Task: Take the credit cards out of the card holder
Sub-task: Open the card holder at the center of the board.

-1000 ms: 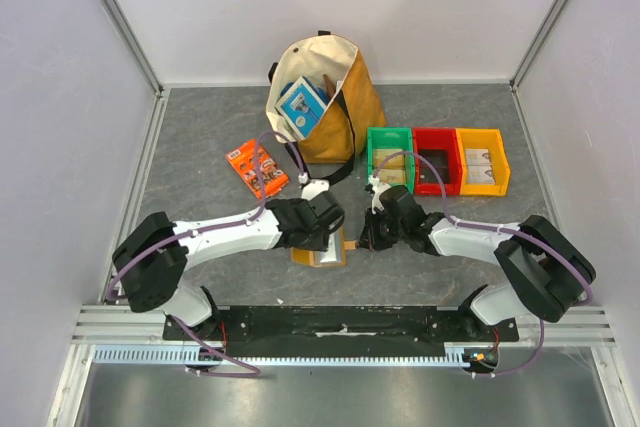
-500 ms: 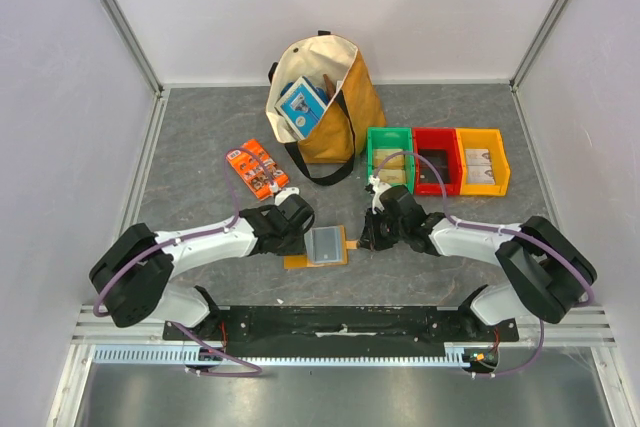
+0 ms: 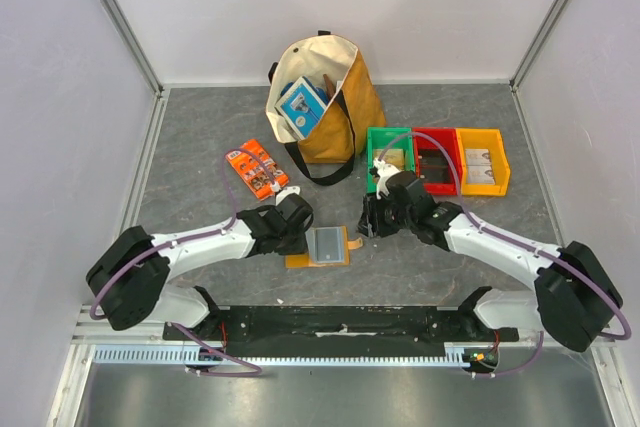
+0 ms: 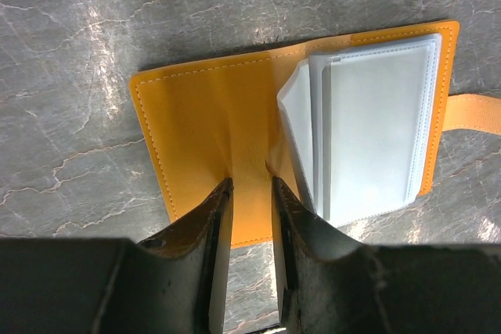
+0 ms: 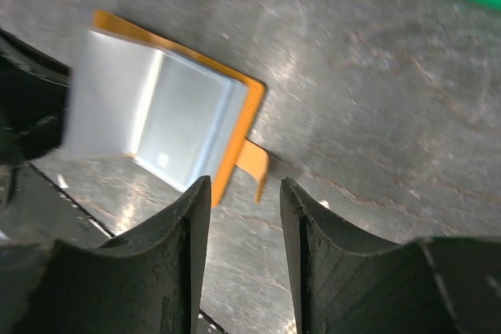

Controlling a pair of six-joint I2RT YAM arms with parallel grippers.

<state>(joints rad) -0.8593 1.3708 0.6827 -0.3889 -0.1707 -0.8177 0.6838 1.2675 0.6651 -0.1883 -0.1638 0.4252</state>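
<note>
A grey stone-patterned table point(image 3: 200, 127) fills the floor of the walled cell. At its back stands a cream and tan bag point(image 3: 345, 122), open, with a blue-and-white box point(image 3: 302, 107) inside. To its right is a row of three bins point(image 3: 435, 133): green, red and yellow. An orange packet point(image 3: 257, 169) lies left of the bag.

The card holder point(image 3: 322, 246) lies open and flat on the table near the front, between the two arms. The left gripper point(image 4: 250, 185) is low over the holder's bare orange cover, its fingers a narrow gap apart with nothing between them; I cannot tell whether they touch it. The right gripper point(image 5: 244, 185) hangs above the table with its fingers apart and empty.

Pale clear sleeves point(image 4: 376, 123) cover the holder's other half; whether cards sit inside them is unclear. The small closing tab point(image 5: 252, 160) sticks out with its end bent up off the table, toward the right gripper.
</note>
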